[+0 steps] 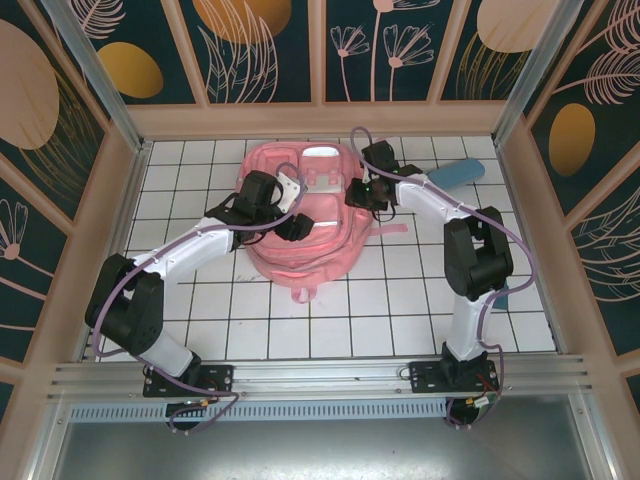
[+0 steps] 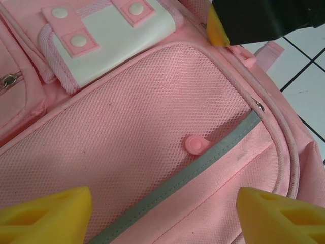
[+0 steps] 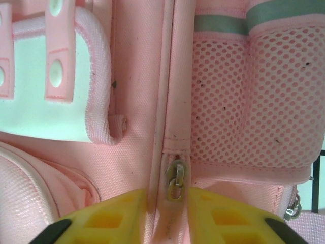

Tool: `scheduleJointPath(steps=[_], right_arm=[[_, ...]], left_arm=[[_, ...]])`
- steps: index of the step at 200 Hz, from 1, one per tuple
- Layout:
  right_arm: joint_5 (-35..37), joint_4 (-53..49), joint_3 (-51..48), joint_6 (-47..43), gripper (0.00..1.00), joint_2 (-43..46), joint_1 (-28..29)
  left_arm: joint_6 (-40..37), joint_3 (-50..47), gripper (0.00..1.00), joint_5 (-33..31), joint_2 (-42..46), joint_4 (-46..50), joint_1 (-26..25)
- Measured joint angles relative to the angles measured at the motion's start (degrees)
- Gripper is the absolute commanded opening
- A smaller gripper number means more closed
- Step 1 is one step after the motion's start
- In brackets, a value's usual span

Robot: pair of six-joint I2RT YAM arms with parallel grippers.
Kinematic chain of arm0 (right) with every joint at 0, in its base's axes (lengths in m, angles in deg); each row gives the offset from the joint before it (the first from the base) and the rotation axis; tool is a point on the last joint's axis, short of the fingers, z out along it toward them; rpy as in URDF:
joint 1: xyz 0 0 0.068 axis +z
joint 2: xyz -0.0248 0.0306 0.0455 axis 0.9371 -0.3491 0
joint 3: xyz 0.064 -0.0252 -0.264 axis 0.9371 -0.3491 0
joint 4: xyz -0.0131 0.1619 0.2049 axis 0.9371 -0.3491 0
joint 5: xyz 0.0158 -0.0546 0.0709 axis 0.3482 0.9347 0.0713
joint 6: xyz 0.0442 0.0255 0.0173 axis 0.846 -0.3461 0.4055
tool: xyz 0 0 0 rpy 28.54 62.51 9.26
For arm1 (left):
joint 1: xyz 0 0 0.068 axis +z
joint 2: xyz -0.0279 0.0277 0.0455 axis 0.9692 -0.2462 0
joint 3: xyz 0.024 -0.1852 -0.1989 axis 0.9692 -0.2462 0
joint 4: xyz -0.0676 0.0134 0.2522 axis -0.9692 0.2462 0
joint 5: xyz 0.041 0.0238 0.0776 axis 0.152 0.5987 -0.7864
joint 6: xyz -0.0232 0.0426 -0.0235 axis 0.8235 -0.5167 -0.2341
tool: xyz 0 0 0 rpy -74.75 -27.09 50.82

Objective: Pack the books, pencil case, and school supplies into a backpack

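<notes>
The pink backpack (image 1: 305,258) lies flat in the middle of the tiled table. My left gripper (image 1: 291,218) hovers open just over its front mesh pocket (image 2: 127,132); a small pink pull tab (image 2: 196,145) lies ahead of the gripper (image 2: 162,216), which holds nothing. My right gripper (image 1: 363,192) is at the backpack's right side. Its yellow fingers (image 3: 223,216) are closing on the zipper seam, with the metal zipper slider (image 3: 175,179) between them. The light blue pencil case (image 1: 456,172) lies on the tiles at the back right. The books are out of view.
A pink strap (image 1: 390,230) trails from the backpack towards the right arm. Something small and blue (image 1: 501,296) lies beside the right arm's elbow. Wooden walls (image 1: 320,118) fence the table at the back and sides.
</notes>
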Motion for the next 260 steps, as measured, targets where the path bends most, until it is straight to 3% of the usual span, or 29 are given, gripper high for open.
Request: scheduleJointPath(steps=[50,114,135,198,260], right_arm=[[-1.1,0.9,-1.3,0.2,0.11,0.1,0.0],[-3.3,3.0,-7.2,-0.8,0.04,5.2,0.0],[-5.4,3.4,-10.5,-2.2,0.00,7.6,0.0],[-6.6,4.0,-15.5,-8.9,0.00,10.6,1.8],[-8.4,7.1,-21.7,-13.6,0.00,15.0,9.0]], left_arm=[[0.0,0.0,0.75,0.0,0.0,0.0,0.0],[0.3,0.0,0.72,0.3,-1.4,-0.7,0.0],[1.4,0.0,0.64,0.5,-3.0,-1.8,0.0],[11.3,8.0,0.40,-2.8,-15.2,-3.1,-1.3],[22.1,14.8,0.36,-9.4,-20.9,-3.6,-1.6]])
